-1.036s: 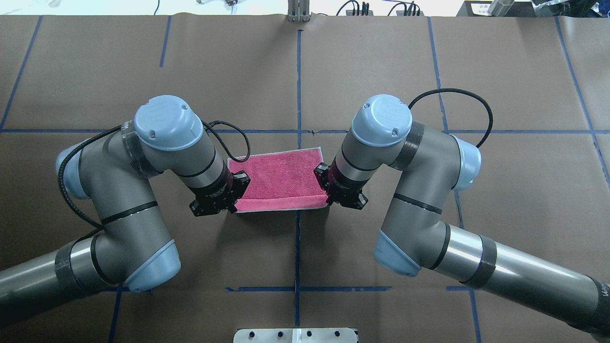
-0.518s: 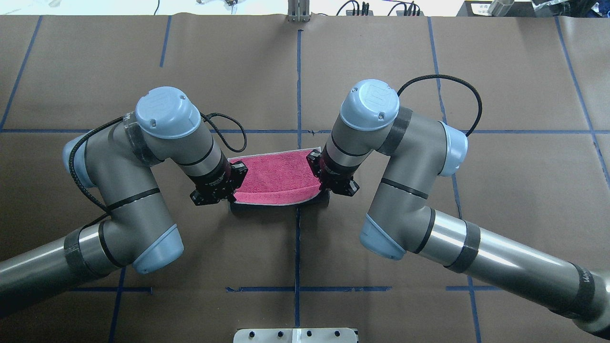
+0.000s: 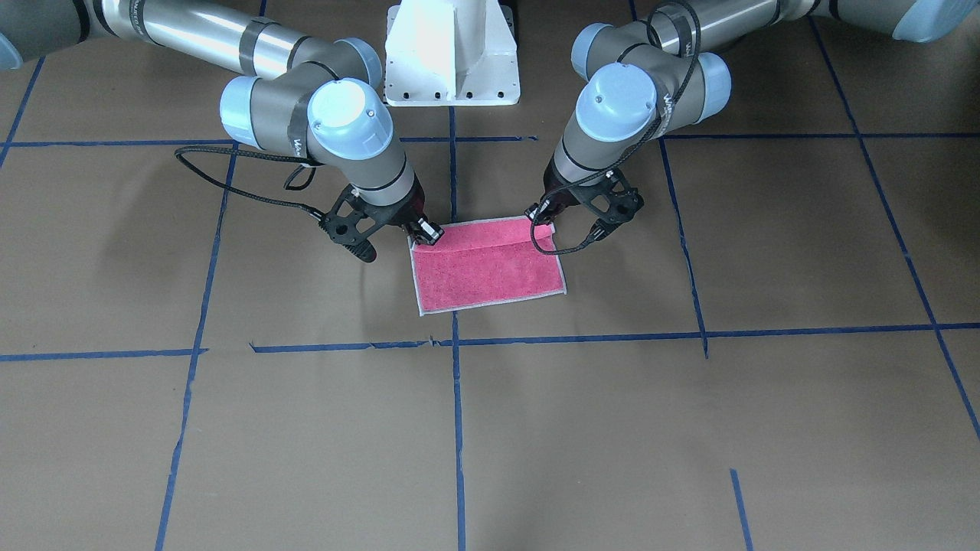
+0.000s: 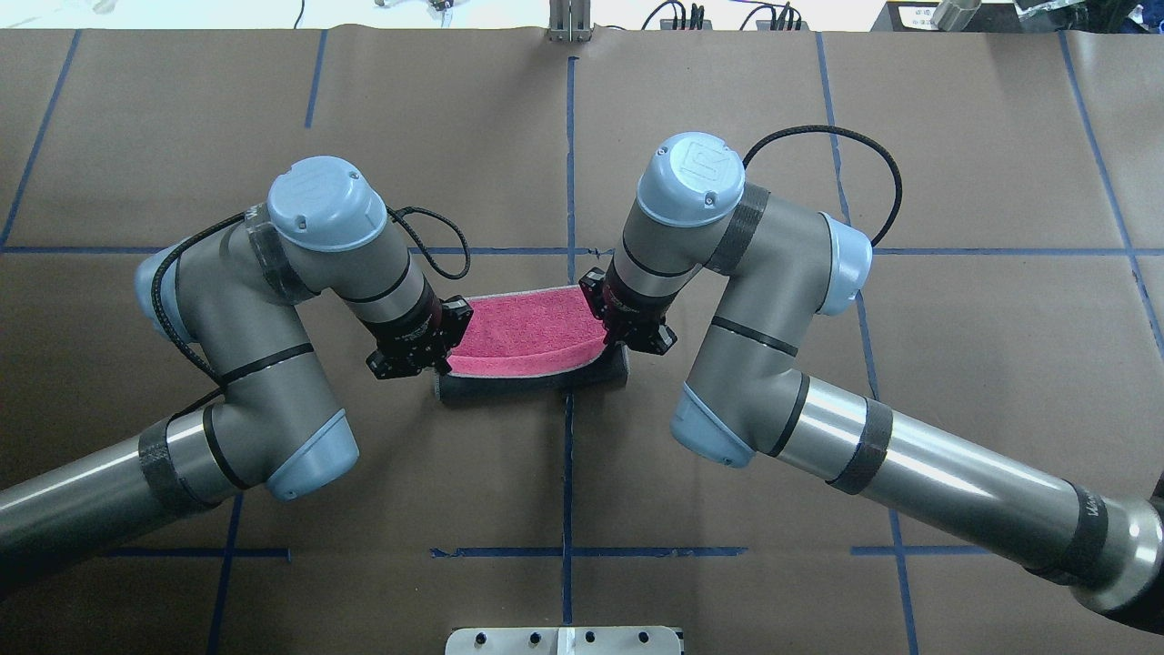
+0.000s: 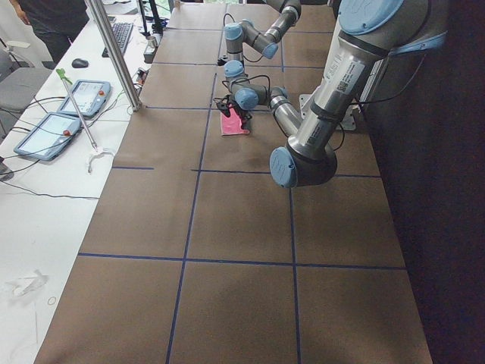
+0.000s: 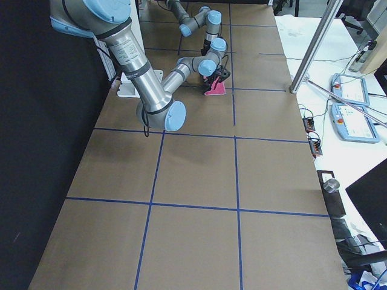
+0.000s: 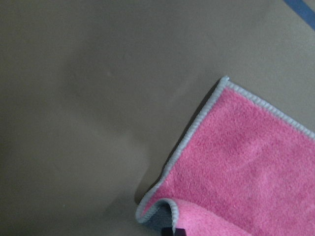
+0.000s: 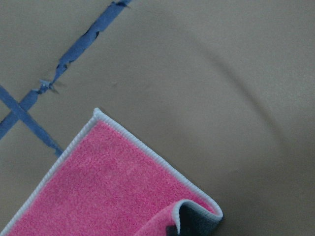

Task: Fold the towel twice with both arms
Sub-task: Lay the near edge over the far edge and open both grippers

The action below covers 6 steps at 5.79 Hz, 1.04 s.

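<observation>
The towel [image 4: 523, 332] lies pink face up at the table's middle and also shows in the front view [image 3: 490, 272]. Its edge nearest the robot is raised, so a grey strip of the underside [image 4: 532, 387] shows. My left gripper [image 4: 443, 364] is shut on that edge's left corner. My right gripper [image 4: 617, 346] is shut on its right corner. In the front view the left gripper [image 3: 538, 223] is at the right and the right gripper [image 3: 426, 234] at the left. Each wrist view shows a pink corner curled over to grey, in the left [image 7: 246, 167] and the right [image 8: 108, 187].
Brown paper with blue tape lines [image 4: 569, 164] covers the table. The white pedestal [image 3: 452, 53] stands behind the towel. A metal plate [image 4: 564, 639] sits at the near edge. A side bench holds tablets [image 5: 76, 98], with a pole [image 5: 114, 53] beside them.
Both grippers have lifted the towel's near edge and carried it away from the robot, toward the far edge. The edge now sags between them and the grey underside shows.
</observation>
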### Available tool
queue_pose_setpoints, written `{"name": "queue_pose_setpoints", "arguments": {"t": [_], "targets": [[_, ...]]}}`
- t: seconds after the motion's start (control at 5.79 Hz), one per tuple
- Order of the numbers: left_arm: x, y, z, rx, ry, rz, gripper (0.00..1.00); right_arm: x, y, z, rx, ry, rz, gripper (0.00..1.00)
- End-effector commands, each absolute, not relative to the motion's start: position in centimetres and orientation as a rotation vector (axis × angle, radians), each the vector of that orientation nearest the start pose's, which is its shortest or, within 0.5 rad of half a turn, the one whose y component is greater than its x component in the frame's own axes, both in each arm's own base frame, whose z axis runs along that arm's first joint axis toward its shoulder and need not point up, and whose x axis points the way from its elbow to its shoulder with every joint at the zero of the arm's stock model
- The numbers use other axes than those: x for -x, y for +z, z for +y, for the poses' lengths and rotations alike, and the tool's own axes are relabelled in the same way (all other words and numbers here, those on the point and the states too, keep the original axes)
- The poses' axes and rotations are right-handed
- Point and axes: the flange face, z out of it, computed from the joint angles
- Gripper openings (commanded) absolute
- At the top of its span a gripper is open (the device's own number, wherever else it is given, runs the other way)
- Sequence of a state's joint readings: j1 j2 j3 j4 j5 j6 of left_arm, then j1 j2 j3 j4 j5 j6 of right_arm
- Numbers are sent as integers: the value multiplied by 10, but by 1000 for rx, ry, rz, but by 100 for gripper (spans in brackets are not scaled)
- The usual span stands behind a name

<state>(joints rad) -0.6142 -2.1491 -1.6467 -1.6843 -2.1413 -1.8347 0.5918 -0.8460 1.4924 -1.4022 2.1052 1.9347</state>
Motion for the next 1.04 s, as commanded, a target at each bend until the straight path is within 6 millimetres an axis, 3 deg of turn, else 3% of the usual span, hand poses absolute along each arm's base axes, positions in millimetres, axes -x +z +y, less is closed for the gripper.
{"name": "queue_pose_setpoints", "arguments": {"t": [0.0,0.35,0.86], "targets": [[-505,273,-473,445,-633,855,0,554,237,-485,424,672,-875,0],[-509,280,-487,466,-694,869,0,552,237,-492,425,683,-875,0],[-497,279,-502,470,-745,873,0,563,226,-519,455,705,-859,0]]}}
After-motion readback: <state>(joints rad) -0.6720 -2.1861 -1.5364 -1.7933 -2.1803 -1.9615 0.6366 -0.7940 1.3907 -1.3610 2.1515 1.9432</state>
